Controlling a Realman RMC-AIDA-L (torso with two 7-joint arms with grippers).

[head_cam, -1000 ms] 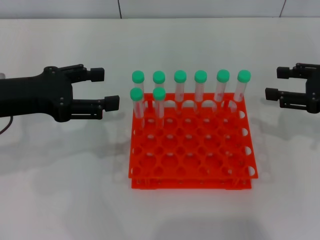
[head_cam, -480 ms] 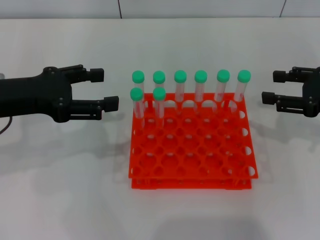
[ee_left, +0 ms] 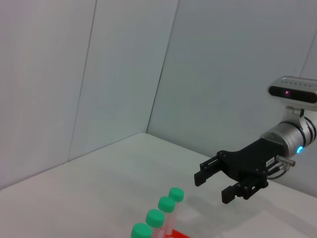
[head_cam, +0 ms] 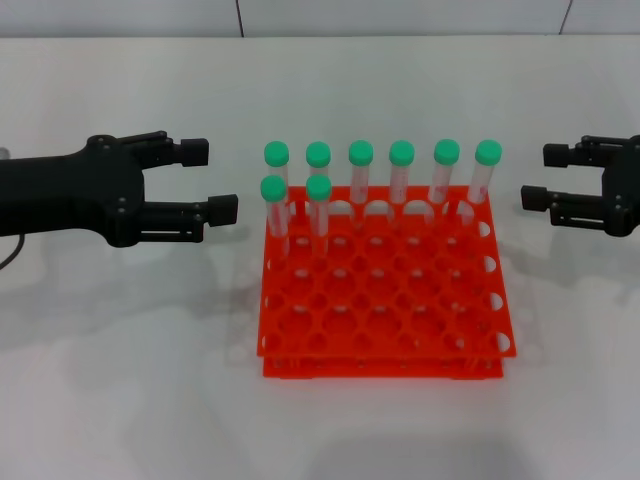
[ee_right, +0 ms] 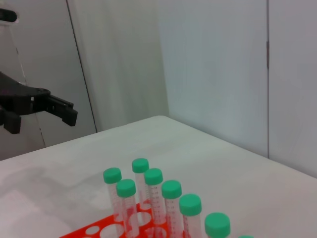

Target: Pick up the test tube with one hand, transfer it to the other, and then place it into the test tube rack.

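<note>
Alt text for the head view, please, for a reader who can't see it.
An orange test tube rack on a white table holds eight green-capped test tubes along its far side. An open left gripper and right gripper hover at either side, holding nothing.

bright, even overhead light; soft faint shadows on white table (head_cam: 120, 380) under rack (head_cam: 380, 300); wrist views perhaps slightly soft.

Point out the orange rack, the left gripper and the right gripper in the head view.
test tube rack (head_cam: 385, 300), head view, bare top grid near its centre.
left gripper (head_cam: 216, 180), head view, midway between its open fingertips.
right gripper (head_cam: 541, 177), head view, midway between its open fingertips.
</note>
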